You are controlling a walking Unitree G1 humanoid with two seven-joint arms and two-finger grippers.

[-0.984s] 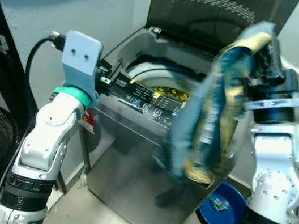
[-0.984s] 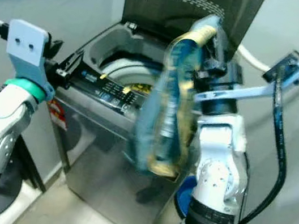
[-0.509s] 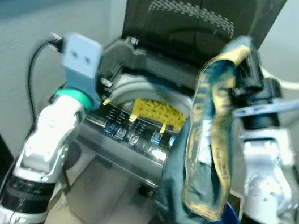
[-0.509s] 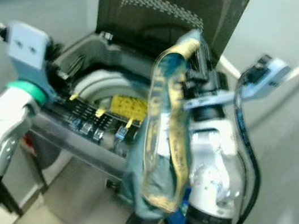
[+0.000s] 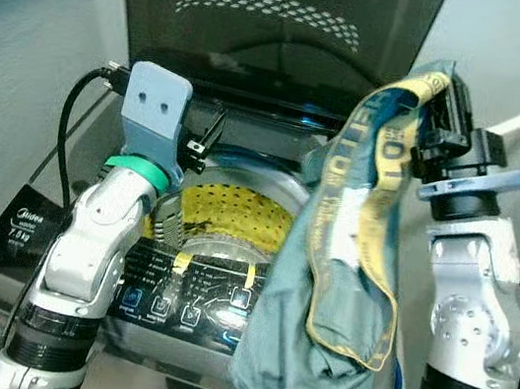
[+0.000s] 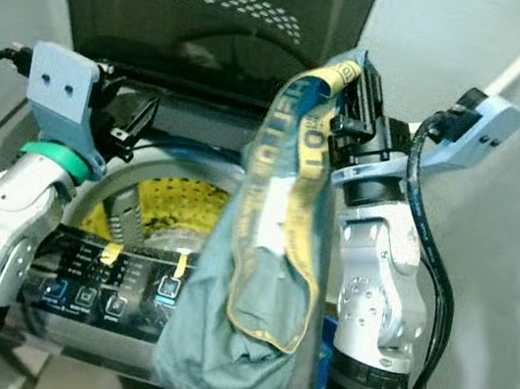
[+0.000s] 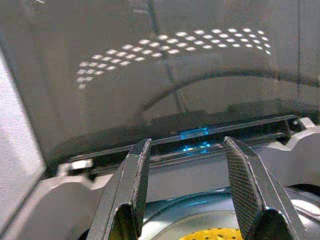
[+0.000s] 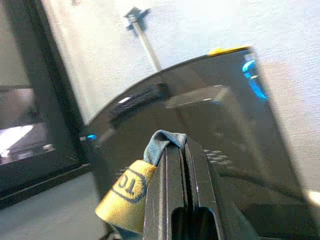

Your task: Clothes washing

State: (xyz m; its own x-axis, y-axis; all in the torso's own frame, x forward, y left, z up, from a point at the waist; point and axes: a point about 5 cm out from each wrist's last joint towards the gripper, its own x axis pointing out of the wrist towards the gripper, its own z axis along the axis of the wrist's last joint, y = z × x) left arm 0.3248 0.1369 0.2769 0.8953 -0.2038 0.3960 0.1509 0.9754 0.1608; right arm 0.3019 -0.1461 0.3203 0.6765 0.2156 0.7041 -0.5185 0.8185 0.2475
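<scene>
- Silver left arm: its jaws stand released and empty above the rear left edge of the grey top-loading washing machine, over the yellow perforated drum.
- Blue-green garment with yellow trim hangs limp over the machine's front right corner; it looks soft, light and likely to snag.
- Right jaws are clenched on its top fold; the wrist view shows that pinch, a sound place to hold.

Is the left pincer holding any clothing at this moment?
No: in the left wrist view the left pincer has its fingers spread apart with nothing between them, above the washing machine.
</scene>
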